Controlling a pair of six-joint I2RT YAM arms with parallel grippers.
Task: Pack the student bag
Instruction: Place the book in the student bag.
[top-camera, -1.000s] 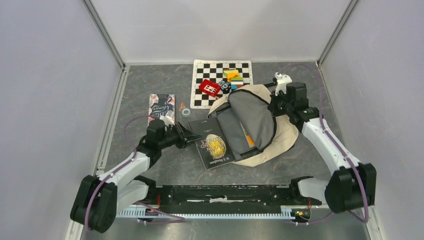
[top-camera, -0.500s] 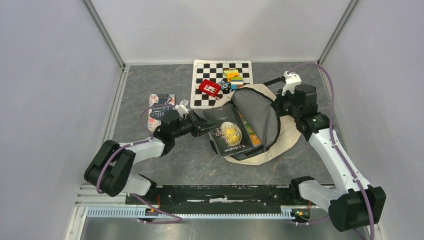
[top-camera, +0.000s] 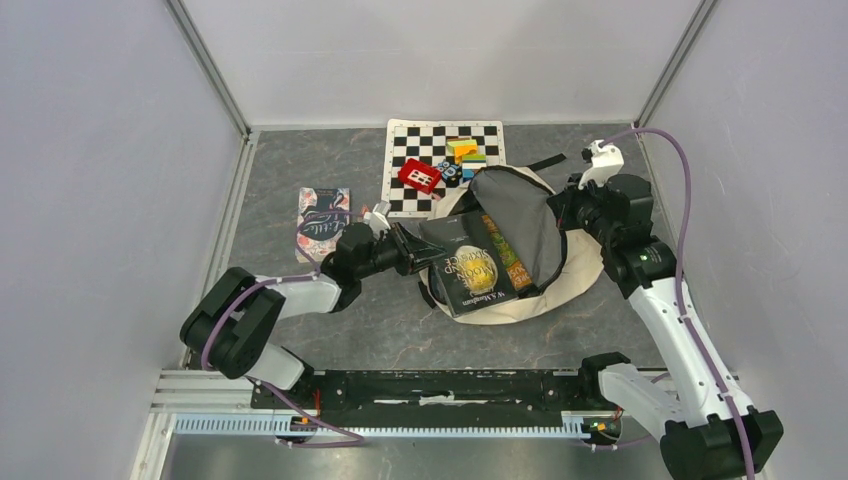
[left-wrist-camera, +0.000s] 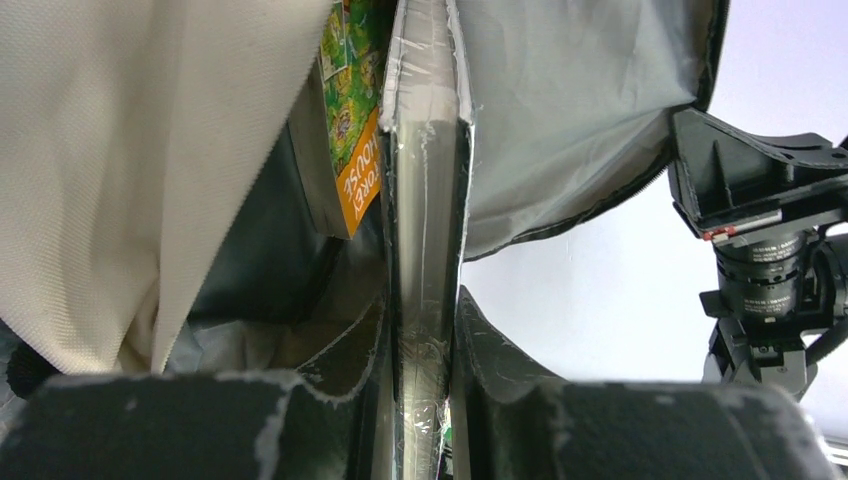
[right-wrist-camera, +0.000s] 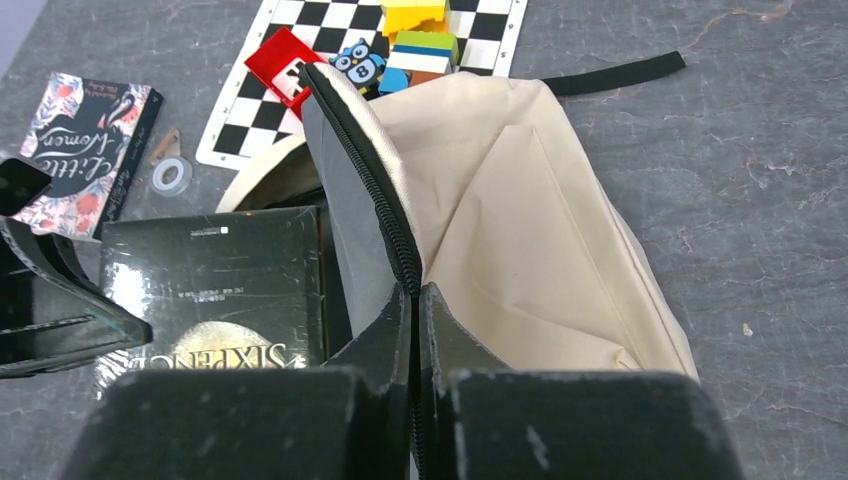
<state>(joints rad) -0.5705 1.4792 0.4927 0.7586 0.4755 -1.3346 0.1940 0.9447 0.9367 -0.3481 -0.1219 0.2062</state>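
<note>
Sliding a black glossy hardcover book (top-camera: 472, 268) into the student bag (top-camera: 583, 268), a large cream fabric backpack with black zipper trim and grey lining. The bag lies on its side at the right centre of the grey marbled counter (top-camera: 300, 160), its mouth facing the left arm. The left claw (top-camera: 402, 246) grasps the book by its near edge, jaws clamped on either cover, as the left wrist view shows. The right claw (top-camera: 556, 205) is clenched on the zippered rim of the bag's grey-lined flap (top-camera: 520, 225), holding it raised. Over the last second the book has travelled from the counter in front of the bag until its far edge reaches in beneath the flap. Meanwhile the right arm has drawn the flap up and farther back, widening the mouth. A green-and-orange book (top-camera: 503, 250) already sits inside, just beside the entering one. Insertion thus appears well under way but unfinished, since much of the cover is outside. A floral paperback (top-camera: 323, 220), a red toy block (top-camera: 419, 176) and coloured blocks (top-camera: 465, 155) on a checkered mat (top-camera: 410, 135) lie unpacked, so packing likely continues.
</note>
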